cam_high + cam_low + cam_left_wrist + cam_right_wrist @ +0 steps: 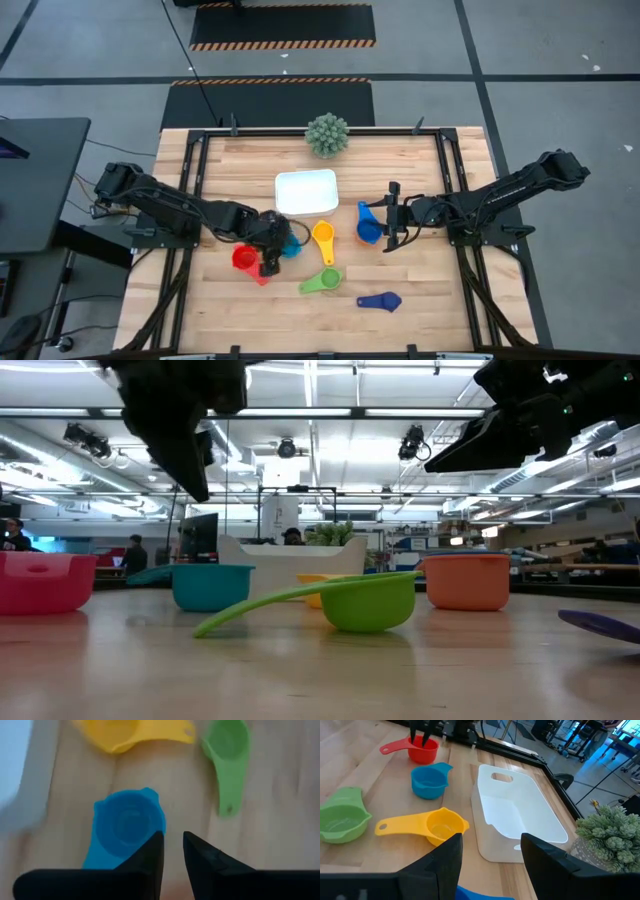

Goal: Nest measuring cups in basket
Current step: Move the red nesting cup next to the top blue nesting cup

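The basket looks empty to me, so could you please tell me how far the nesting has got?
Only the blue cup is nested, in the orange one: the basket holds no cups. The left claw hangs narrowly open, empty, beside the light blue cup; the right claw is open over the blue cup. The red, yellow and green cups also remain.

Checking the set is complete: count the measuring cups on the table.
7: red and light blue by the left gripper, yellow mid-table, green and dark blue nearer the front, blue and orange together by the right gripper. None seem hidden.
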Robot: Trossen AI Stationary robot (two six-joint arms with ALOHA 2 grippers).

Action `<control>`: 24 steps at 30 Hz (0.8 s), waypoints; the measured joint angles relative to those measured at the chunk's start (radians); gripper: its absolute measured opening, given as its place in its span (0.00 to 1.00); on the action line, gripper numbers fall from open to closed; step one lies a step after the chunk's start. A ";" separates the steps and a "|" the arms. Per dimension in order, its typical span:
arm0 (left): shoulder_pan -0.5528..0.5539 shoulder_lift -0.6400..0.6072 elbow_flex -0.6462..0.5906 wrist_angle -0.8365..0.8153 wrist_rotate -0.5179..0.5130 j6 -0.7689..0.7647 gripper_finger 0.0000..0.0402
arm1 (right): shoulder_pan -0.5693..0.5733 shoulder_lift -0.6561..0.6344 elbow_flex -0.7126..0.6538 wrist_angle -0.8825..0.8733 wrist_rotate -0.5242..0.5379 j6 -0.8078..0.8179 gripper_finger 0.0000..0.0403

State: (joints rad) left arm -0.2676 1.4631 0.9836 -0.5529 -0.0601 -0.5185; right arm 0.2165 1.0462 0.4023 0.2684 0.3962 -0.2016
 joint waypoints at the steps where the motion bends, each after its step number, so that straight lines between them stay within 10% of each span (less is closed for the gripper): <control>1: 0.000 0.000 0.000 -0.010 -0.007 -0.088 0.19 | 0.000 0.000 0.000 0.000 0.000 -0.001 0.52; 24: -0.199 0.011 -0.010 -0.311 -0.153 -1.148 0.22 | 0.001 0.000 0.000 -0.001 -0.141 0.015 0.52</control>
State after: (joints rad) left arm -0.4663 1.4742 0.9741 -0.8639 -0.2134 -1.6663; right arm 0.2173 1.0462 0.4019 0.2672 0.2550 -0.1868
